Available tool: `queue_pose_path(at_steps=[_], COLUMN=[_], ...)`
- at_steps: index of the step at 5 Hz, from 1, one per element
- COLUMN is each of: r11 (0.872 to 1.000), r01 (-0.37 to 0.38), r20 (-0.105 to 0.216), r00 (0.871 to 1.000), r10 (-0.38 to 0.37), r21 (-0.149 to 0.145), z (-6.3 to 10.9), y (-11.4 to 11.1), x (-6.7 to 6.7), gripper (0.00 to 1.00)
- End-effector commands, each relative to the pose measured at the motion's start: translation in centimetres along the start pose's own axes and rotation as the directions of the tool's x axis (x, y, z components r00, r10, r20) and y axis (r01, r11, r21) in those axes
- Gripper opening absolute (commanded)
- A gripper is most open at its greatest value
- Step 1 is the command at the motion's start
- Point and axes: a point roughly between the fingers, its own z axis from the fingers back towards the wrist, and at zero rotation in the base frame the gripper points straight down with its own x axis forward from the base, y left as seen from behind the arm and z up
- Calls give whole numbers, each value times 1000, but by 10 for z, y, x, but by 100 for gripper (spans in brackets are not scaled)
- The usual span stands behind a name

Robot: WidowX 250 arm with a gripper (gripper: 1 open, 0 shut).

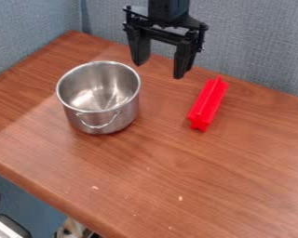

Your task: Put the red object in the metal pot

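The red object, a bright ridged plastic block, lies on the wooden table at the right, its long axis running toward the back. The metal pot stands upright left of it, shiny and empty, with its loop handle facing the front. My gripper hangs pointing down above the table's back edge, between the pot and the red object and behind both. Its black fingers stand wide apart with nothing between them.
The table's front edge runs diagonally across the lower left, with floor clutter below it. A grey-blue wall panel stands behind the table. The wooden top stretches bare in front of the pot and block.
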Motion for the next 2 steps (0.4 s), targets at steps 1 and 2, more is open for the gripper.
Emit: queue_pose_path(at_steps=[1,2], r11=[1000,1000], r01=[2,24], r20=[-19,-23], r00=[1000,999], r10=[-2,-24], r21=[0,16], z=[1,-8], y=[4,-3], x=[8,32], gripper=[100,100])
